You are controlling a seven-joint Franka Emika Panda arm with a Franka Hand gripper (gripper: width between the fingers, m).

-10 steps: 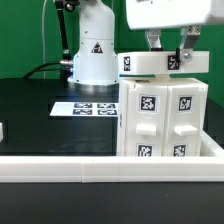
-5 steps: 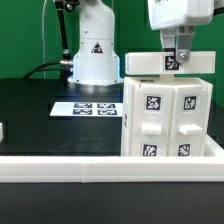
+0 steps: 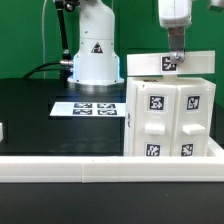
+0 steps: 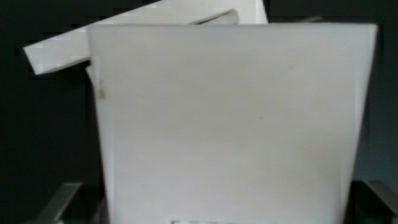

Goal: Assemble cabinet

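Note:
The cabinet point(image 3: 170, 120) is a tall white box with square tags on its front, standing at the exterior view's right. A flat white top panel point(image 3: 148, 64) with one tag lies on it. My gripper point(image 3: 174, 57) comes straight down onto this panel, seen edge-on, and its jaws are closed across it. In the wrist view the top panel point(image 4: 231, 120) fills the picture between my two dark fingers point(image 4: 59, 203). A skewed white corner of the low wall shows behind it.
The marker board point(image 3: 88, 108) lies flat on the black table left of the cabinet. The white robot base point(image 3: 92, 55) stands behind it. A low white wall point(image 3: 100, 168) runs along the front. A small white piece point(image 3: 2, 128) sits at the far left edge.
My gripper has turned about its vertical axis, from fingers spread side by side to edge-on. The top panel has turned with it, and the cabinet has shifted slightly to the exterior view's right.

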